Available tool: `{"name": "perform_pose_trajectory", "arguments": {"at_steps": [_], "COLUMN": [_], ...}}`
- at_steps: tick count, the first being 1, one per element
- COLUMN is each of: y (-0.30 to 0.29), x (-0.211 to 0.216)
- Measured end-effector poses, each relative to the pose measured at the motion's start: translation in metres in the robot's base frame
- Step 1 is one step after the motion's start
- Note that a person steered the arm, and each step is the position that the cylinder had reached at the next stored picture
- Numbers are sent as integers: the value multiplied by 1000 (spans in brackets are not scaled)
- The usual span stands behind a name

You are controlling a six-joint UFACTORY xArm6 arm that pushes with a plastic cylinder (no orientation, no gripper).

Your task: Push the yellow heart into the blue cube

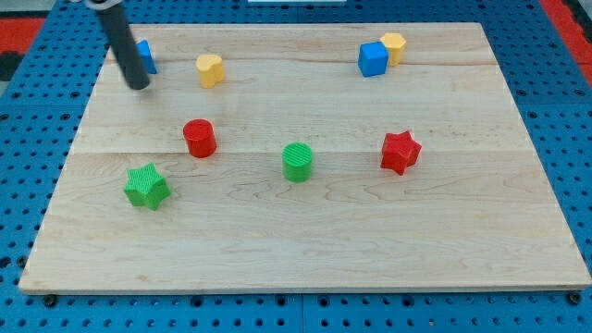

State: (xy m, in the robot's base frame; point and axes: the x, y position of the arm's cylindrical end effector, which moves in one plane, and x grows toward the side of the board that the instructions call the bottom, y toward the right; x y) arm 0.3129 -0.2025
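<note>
The yellow heart (210, 69) is seen near the board's top-left, well apart from the blue cube (373, 59) at top right, which touches a yellow block (394, 46). My tip (138, 85), a bare rod with no claw and nothing held, is placed just left of the heart, partly hiding a blue block (146, 55). Below are shown a red cylinder (199, 139), green cylinder (297, 162), red star (400, 152) and green star (146, 186) on the wooden board (462, 231).
</note>
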Motion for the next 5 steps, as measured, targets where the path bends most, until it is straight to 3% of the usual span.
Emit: {"name": "perform_pose_trajectory", "arguments": {"at_steps": [2,3,4,5], "y": [159,197,219,154], "x": [-13,7,15,23]}}
